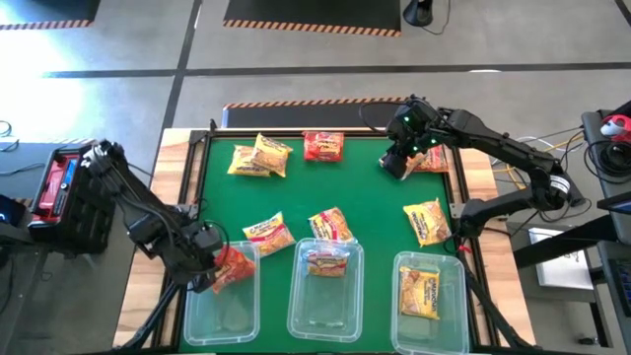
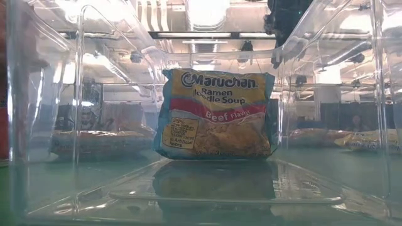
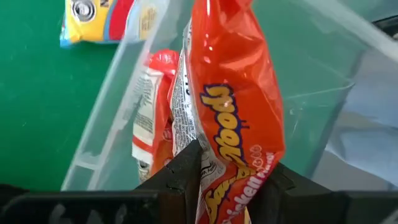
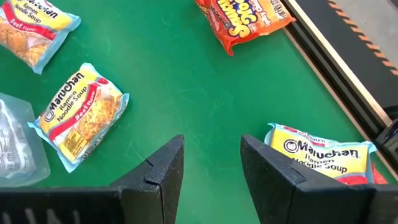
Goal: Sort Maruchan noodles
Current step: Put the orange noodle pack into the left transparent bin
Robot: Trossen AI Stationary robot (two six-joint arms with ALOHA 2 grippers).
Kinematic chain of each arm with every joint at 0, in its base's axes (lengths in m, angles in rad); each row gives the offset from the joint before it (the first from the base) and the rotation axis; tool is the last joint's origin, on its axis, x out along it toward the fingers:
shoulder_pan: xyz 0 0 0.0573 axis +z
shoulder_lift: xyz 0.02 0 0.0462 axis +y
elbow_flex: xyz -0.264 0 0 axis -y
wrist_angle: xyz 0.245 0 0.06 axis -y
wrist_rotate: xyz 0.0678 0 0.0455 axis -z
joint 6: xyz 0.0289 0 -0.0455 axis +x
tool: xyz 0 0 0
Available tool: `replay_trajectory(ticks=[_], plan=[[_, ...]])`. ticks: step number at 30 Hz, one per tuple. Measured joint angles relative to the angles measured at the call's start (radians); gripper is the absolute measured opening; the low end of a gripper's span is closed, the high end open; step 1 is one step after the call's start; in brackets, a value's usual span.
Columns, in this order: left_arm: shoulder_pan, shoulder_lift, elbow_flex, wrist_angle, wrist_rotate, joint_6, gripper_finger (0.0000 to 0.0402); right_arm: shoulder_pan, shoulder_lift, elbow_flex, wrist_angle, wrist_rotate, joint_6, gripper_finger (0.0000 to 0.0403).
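My left gripper [image 1: 210,254] [image 3: 230,173] is shut on an orange-red noodle packet [image 1: 235,264] at the far end of the left clear tub [image 1: 222,311]. My right gripper [image 1: 399,164] [image 4: 211,165] hangs open over the table's far right, beside an orange packet [image 4: 245,18], with nothing between its fingers. A yellow beef packet [image 2: 217,113] stands on its lower edge in the middle tub [image 1: 325,306]. Another yellow packet [image 1: 419,293] lies in the right tub [image 1: 446,306]. Several more packets lie flat on the green table top [image 1: 365,197]. My left gripper pinches one end of the orange-red packet [image 3: 217,186] between its two fingers [image 3: 186,165]. The fingers slant down from the table's left. The packet hangs below them, inside the left tub's far wall [image 3: 124,87]. Whether it touches the tub's floor I cannot tell.
Loose packets: two yellow ones [image 1: 261,156] and a red one [image 1: 323,146] at the far side, two [image 1: 268,233] [image 1: 330,225] just beyond the tubs, one [image 1: 426,221] near the right edge. The three tubs line the near edge. Wooden rails frame the table.
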Motion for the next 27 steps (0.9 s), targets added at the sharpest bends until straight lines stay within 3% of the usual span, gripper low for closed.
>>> replay_trajectory(ticks=[17,27], plan=[[-0.004,0.184,0.000,0.013,0.043,-0.048,0.0084,0.000,0.000,0.000,0.010,0.000,-0.072,0.0146],[-0.003,0.229,0.006,0.007,0.093,-0.049,0.0153,0.000,0.001,0.000,0.063,0.000,-0.079,0.0146]])
